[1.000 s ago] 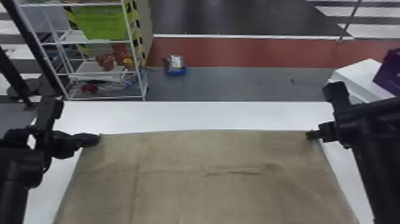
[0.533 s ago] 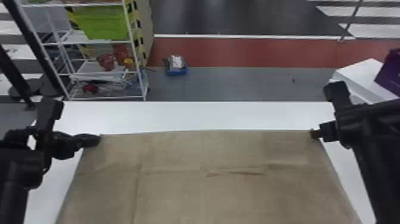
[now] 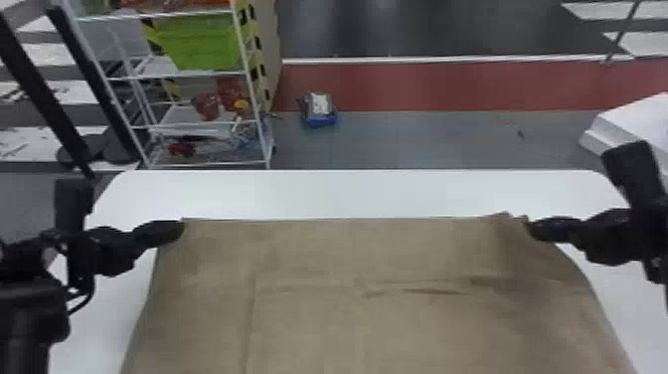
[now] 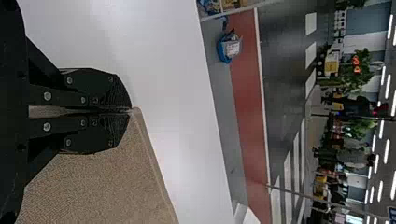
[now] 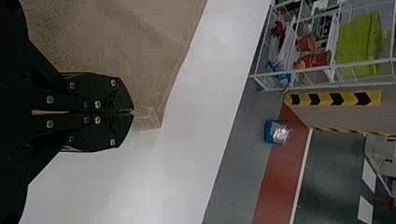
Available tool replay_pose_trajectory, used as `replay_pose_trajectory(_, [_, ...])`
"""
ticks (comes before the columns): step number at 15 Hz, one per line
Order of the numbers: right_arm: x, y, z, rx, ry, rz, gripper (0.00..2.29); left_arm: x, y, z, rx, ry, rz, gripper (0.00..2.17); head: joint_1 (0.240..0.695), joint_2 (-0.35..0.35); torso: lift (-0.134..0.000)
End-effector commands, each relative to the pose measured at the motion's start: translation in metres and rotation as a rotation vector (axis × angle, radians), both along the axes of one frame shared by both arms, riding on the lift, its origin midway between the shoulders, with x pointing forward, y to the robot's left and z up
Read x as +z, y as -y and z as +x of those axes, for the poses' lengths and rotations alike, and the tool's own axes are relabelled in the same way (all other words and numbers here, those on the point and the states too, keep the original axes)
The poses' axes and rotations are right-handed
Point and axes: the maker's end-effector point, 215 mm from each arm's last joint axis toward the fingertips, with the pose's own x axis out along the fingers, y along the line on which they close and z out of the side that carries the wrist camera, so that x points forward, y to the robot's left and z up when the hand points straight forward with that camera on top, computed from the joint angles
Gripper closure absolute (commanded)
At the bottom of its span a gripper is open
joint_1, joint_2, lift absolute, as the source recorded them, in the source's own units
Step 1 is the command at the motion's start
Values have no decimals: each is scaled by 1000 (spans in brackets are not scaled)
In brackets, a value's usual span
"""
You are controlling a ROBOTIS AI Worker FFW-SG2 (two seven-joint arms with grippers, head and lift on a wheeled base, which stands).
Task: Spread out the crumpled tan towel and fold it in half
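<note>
Left end effector (image 3: 180, 230): clenched on the tan towel (image 3: 308, 328), its tips closed together right at the cloth's far-left corner (image 4: 136, 112).
Left crease (image 3: 251, 318): a long line running through the cloth toward the robot; from where I stand it looks shallow, nothing that should spoil a fold.
Far edge (image 3: 348, 219): drawn nearly straight between the two grips, with the white desk (image 3: 348, 191) showing beyond it. I cannot tell whether this edge touches the desktop or hangs just above it.
Towel middle: spread wide over the desk, so I judge the spreading as good as done and the fold about to start.
Wrinkles (image 3: 432, 291): a few short ones right of centre; a light, even pull between the grips might ease them.
Right corner flap (image 5: 148, 119): a small bit of cloth poking out past the tips, so this grip seems to sit slightly inside the corner; the flap could tuck under as the edge comes over.
Right end effector (image 3: 531, 229): clenched too, pinching the towel beside that flap.
Both end effectors: next, I would say, they need to raise the far edge together and bring it back toward the robot, level and at one pace, to meet the near edge. Uneven travel would skew the halves.
</note>
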Motion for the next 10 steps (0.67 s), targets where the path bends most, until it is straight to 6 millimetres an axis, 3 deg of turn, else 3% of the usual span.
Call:
replay_pose_trajectory(1, [1, 12, -37, 50, -10, -34, 1426, 5, -4, -13, -16, 46, 4, 1082, 695, 92, -124])
replay_pose_trajectory(3, [-1, 14, -61, 123, -23, -25, 1426, 11, -5, -24, -40, 84, 29, 1079, 695, 99, -124])
replay_pose_trajectory(4, [2, 28, -67, 115, -17, -30, 1426, 18, -20, -31, -28, 114, 47, 1079, 695, 102, -124])
replay_pose_trajectory(7, [13, 61, -74, 77, -12, -6, 1426, 33, -31, -42, -47, 166, 53, 1079, 695, 95, -124])
replay_pose_trajectory(10, [9, 69, -88, 76, -31, 23, 1426, 44, -37, -61, -107, 232, 108, 1079, 695, 76, -124])
